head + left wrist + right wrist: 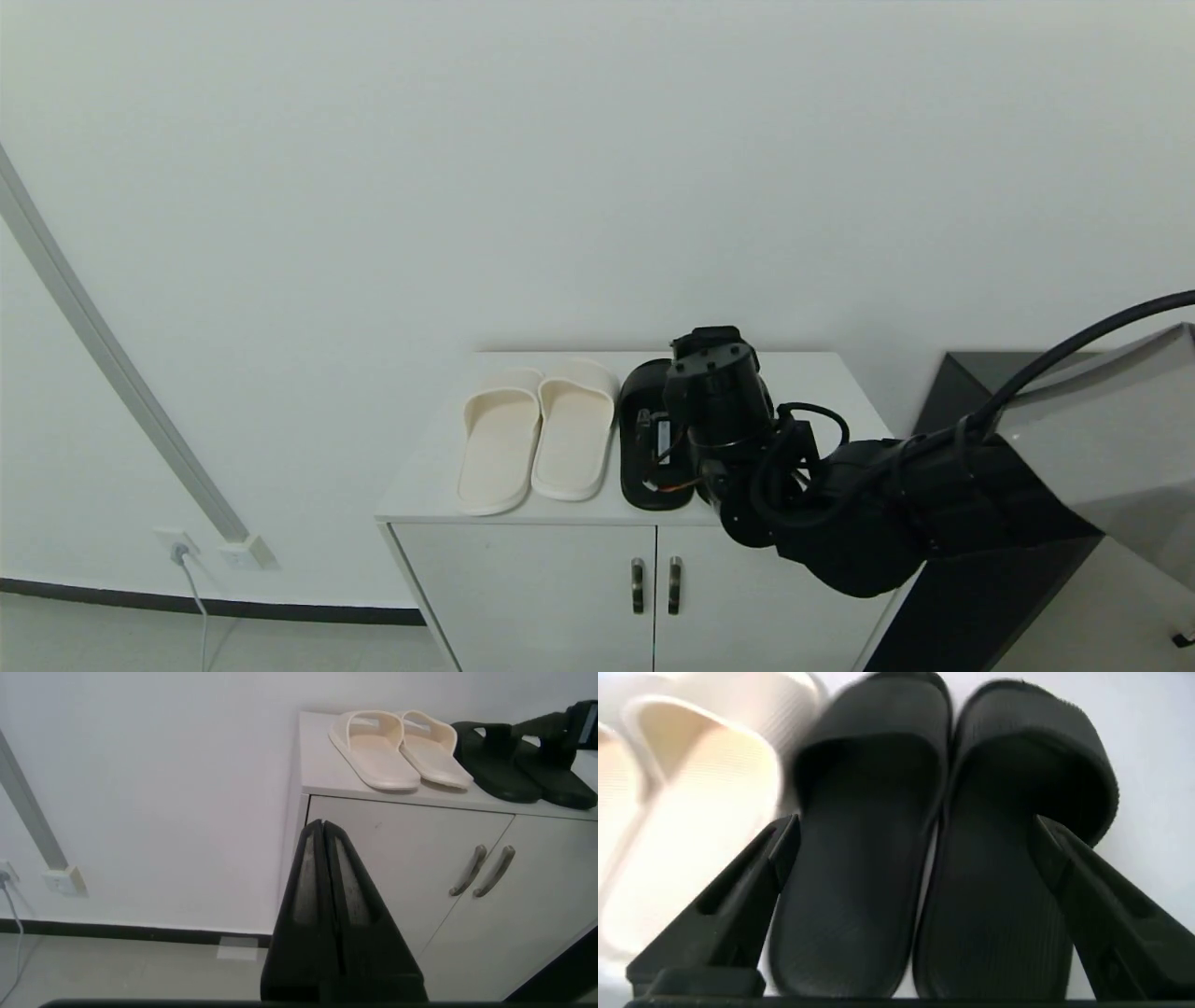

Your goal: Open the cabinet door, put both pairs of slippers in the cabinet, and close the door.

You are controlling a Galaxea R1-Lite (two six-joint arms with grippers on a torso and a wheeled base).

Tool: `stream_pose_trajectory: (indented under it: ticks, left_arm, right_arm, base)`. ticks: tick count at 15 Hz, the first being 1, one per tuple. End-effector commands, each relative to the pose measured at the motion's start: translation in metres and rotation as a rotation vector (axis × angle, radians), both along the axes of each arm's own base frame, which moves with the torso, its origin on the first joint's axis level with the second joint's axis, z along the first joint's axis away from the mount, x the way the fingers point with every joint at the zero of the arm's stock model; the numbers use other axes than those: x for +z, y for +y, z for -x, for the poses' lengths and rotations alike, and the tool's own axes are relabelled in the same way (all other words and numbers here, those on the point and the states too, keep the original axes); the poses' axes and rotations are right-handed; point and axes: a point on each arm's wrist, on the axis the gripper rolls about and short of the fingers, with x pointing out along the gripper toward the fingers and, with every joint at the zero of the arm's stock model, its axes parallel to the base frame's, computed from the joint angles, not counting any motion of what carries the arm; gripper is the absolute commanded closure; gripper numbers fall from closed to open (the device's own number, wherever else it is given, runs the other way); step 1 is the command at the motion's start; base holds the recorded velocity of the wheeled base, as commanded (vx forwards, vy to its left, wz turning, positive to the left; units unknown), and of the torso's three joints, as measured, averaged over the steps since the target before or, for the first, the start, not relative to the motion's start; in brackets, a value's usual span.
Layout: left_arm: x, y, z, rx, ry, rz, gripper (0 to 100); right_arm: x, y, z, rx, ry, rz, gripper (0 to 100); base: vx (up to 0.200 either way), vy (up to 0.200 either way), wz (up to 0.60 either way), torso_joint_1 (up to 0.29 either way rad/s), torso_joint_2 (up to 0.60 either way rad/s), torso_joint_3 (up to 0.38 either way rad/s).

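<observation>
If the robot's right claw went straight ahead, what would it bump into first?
Probably the black slippers: the open right gripper points straight at the pair, which lies right in front of it. How near it is, I cannot tell.

left slipper pair [537, 434] lies beside right slipper pair [635, 397] atop the cabinet [425, 485].
</observation>
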Motion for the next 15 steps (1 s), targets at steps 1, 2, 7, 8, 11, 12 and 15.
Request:
stream_pose_trajectory:
  ticks: [1,2,7,8,11,12,15]
  left_arm:
    - [0.0,0.0,0.0,0.0,0.0,0.0,100]
    - [0.0,0.0,0.0,0.0,0.0,0.002,100]
    - [0.0,0.0,0.0,0.0,0.0,0.002,100]
    - [0.0,0.0,0.0,0.0,0.0,0.002,100]
    - [0.0,0.0,0.0,0.0,-0.001,0.002,100]
    - [0.0,0.0,0.0,0.0,0.0,0.003,100]
    - [0.0,0.0,0.0,0.0,0.0,0.003,100]
  right_arm:
    - [-0.021,-0.003,-0.023,-0.055,0.019,0.027,0]
    - [-0.023,-0.005,-0.03,-0.07,0.018,0.026,0]
    - [-0.037,0.006,-0.062,-0.094,-0.004,0.004,0]
    - [-0.038,0.007,-0.068,-0.1,-0.01,0.003,0]
    - [-0.043,0.004,-0.085,-0.128,-0.009,0.006,0]
    - [-0.044,0.003,-0.09,-0.137,-0.013,0.001,0]
    - [-0.044,0.002,-0.096,-0.144,-0.02,-0.004,100]
  base:
    - [0.0,0.0,0.0,0.0,0.0,0.0]
    - [0.0,0.0,0.0,0.0,0.0,0.0]
    - [0.0,0.0,0.0,0.0,0.0,0.0]
    - [0.0,0.0,0.0,0.0,0.0,0.0]
    - [0.0,0.0,0.0,0.0,0.0,0.0]
    - [0.0,0.0,0.0,0.0,0.0,0.0]
    - [0.0,0.0,0.0,0.0,0.0,0.0]
